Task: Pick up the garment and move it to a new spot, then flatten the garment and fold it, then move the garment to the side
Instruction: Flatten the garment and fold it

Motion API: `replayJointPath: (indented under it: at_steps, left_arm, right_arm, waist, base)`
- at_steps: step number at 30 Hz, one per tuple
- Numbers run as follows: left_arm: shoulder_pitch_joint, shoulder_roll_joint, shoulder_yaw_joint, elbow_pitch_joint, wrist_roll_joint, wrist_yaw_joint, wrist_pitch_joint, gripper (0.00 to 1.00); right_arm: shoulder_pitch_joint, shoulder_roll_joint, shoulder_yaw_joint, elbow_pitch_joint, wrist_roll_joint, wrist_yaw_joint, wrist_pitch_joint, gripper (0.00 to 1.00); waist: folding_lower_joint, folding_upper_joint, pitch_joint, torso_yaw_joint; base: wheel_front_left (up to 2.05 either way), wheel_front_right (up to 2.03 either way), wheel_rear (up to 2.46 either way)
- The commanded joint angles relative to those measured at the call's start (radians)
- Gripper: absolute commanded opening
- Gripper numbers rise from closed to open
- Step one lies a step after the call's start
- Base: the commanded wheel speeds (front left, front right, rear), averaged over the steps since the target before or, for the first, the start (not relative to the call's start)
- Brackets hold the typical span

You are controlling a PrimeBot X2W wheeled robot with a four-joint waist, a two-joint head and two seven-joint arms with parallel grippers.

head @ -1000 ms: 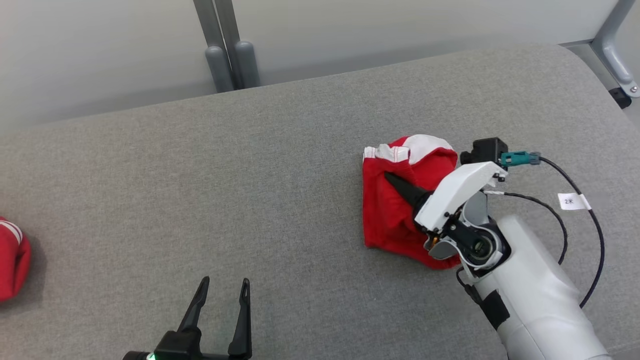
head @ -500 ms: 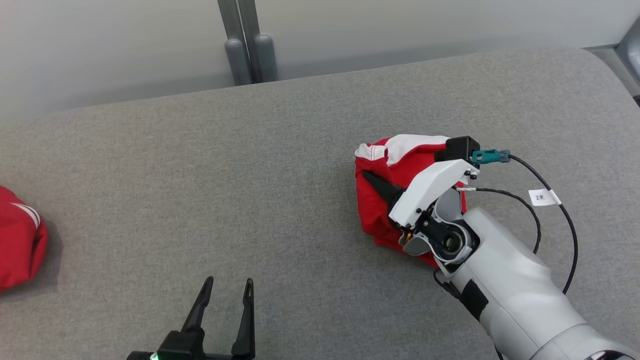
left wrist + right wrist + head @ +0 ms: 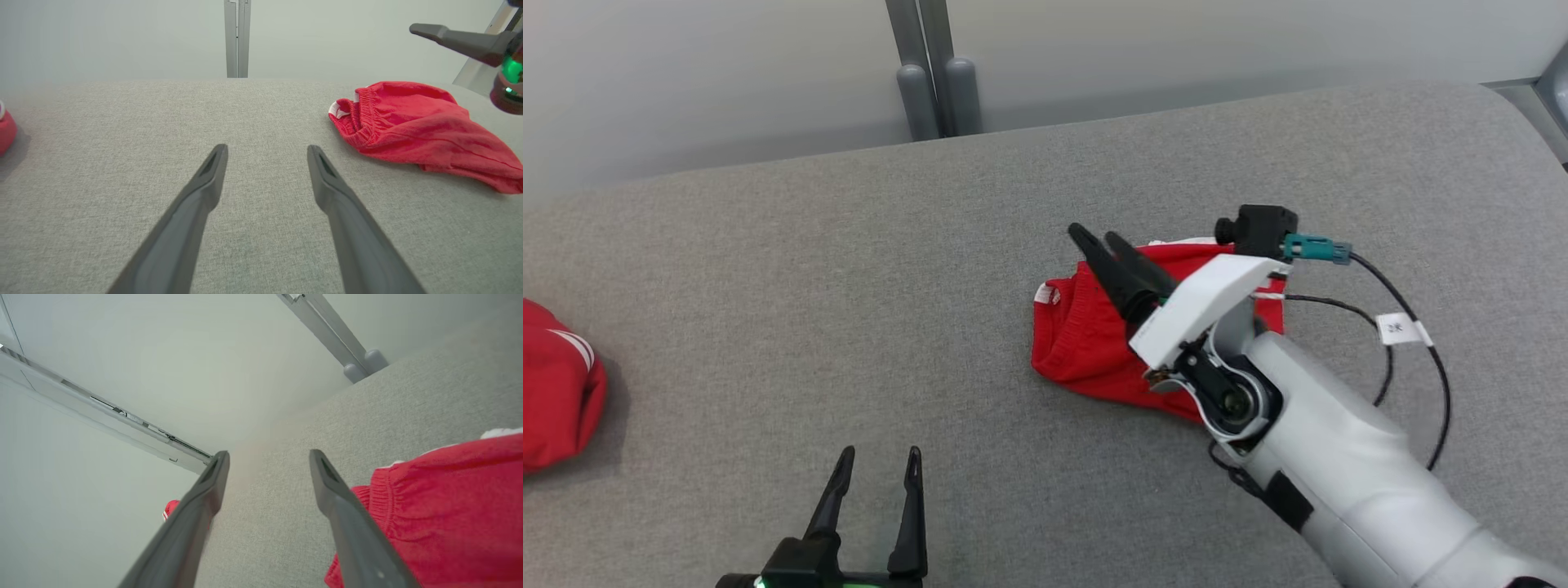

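Head view: grey posts [image 3: 935, 98] stand at 12 o'clock beyond the grey table [image 3: 768, 269], and a second red cloth [image 3: 556, 408] lies at 9. The red garment [image 3: 1078, 351] lies crumpled at 3, beneath the right gripper [image 3: 1092, 233].
Left wrist view: the left gripper [image 3: 265, 149] has its jaws apart over bare table, with the garment at 2.
Right wrist view: the jaws are plainly apart, with the garment at 4.

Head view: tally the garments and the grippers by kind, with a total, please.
Garments: 2, the crumpled red fabric garment with white trim and the bundled red-and-white garment at the left edge.
Grippers: 2, the dark two-fingered left gripper and right gripper.
Total: 4.
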Motion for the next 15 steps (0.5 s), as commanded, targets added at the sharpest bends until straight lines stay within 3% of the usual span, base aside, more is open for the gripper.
replayJointPath:
  at_steps: [1, 4, 9, 13, 15]
  left_arm:
    - [0.013, 0.001, 0.006, -0.008, -0.008, 0.007, 0.000, 1.00]
    - [0.018, 0.001, 0.017, -0.028, -0.012, 0.018, 0.000, 1.00]
    - [0.031, 0.001, 0.037, -0.065, -0.019, 0.035, 0.000, 1.00]
    - [0.036, 0.001, 0.060, -0.085, -0.015, 0.034, 0.000, 1.00]
    - [0.046, 0.001, 0.073, -0.091, -0.012, 0.034, 0.000, 1.00]
  right_arm:
    - [0.031, -0.057, 0.001, -0.025, -0.066, 0.000, -0.047, 1.00]
    - [0.096, -0.160, -0.010, -0.095, -0.263, 0.000, -0.156, 1.00]
    - [0.276, -0.300, -0.184, -0.189, -0.586, 0.000, -0.215, 1.00]
    - [0.443, -0.312, -0.410, -0.319, -0.848, 0.000, -0.218, 1.00]
    - [0.537, -0.285, -0.518, -0.391, -0.953, 0.000, -0.217, 1.00]
  waist:
    - [0.0000, 0.0000, -0.003, -0.002]
    - [0.0000, 0.0000, -0.011, -0.002]
    - [0.0000, 0.0000, -0.029, 0.005]
    - [0.0000, 0.0000, -0.051, 0.015]
    - [0.0000, 0.0000, -0.067, 0.023]
  base:
    - [0.00, 0.00, 0.00]
    - [0.00, 0.00, 0.00]
    - [0.00, 0.00, 0.00]
    - [0.00, 0.00, 0.00]
    - [0.00, 0.00, 0.00]
